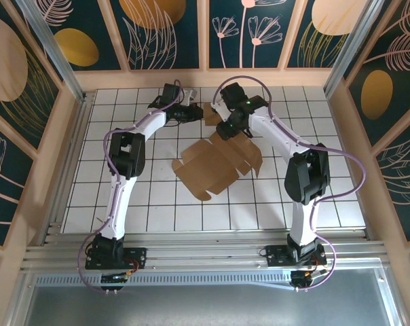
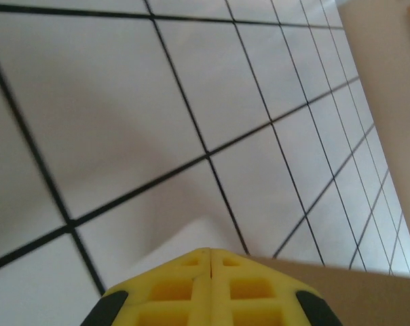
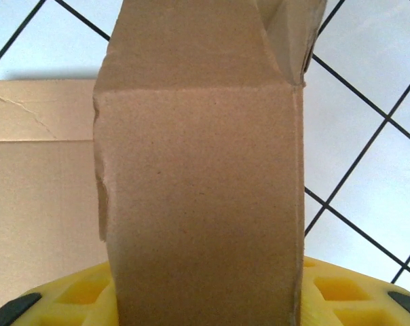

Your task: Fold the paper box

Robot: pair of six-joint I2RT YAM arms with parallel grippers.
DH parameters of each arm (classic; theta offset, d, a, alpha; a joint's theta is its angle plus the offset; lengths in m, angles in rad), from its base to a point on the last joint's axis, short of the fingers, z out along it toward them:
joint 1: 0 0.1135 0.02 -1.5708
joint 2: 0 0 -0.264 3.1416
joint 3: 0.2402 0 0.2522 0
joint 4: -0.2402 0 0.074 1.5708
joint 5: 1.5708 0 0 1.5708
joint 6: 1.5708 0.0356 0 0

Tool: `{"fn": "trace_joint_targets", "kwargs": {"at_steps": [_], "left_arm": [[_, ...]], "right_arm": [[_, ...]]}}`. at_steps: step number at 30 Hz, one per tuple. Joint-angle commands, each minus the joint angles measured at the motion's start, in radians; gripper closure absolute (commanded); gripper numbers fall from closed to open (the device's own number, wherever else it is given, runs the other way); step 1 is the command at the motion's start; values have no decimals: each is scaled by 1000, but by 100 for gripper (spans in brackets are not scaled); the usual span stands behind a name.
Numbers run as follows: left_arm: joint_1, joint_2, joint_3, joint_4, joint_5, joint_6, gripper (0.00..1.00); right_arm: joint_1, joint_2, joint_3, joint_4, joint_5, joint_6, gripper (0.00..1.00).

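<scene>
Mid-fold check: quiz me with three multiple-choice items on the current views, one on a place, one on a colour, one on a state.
1. Where does the paper box lie? A: on the near metal rails. B: in the middle of the table. C: against the left wall.
2. What colour is the paper box? A: white. B: blue. C: brown.
3. How does the left gripper stand? A: shut, pads together. B: wide open. C: clamped on a pen.
Answers: B, the top view shows it at the table's centre; C, it is plain brown in the top view; A, its yellow fingers meet with no gap.
</scene>
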Motion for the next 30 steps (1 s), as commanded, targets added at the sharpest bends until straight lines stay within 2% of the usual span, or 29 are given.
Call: {"fn": "trace_joint_targets", "kwargs": {"at_steps": [1,7,12,15,20,23,27,30], "left_arm": [[-32,5,-5,-11,54,63,98],[-33,-6,-22,-25,82,98,100],[-32,-79,-108,-37,20,176,100],[-32,-125,-162,-30,20,200,100],[-32,-187,-283,82,152,159,100],[-32,-195,-321,139,183,119,100],[-32,-170,-276,104,124,126,100],[-32,-153,-207,100,-26,109,100]], "right_arm": [[11,12,37,0,22,-18,54],[11,3,5,11,52,-23,54],[11,-5,-19,18,70,-23,54],[29,-5,-26,21,90,-23,54],[31,2,-32,29,110,-25,54],[32,7,-26,29,111,-23,54],[35,6,-25,28,108,-24,54],[40,0,-35,28,97,-30,54]]}}
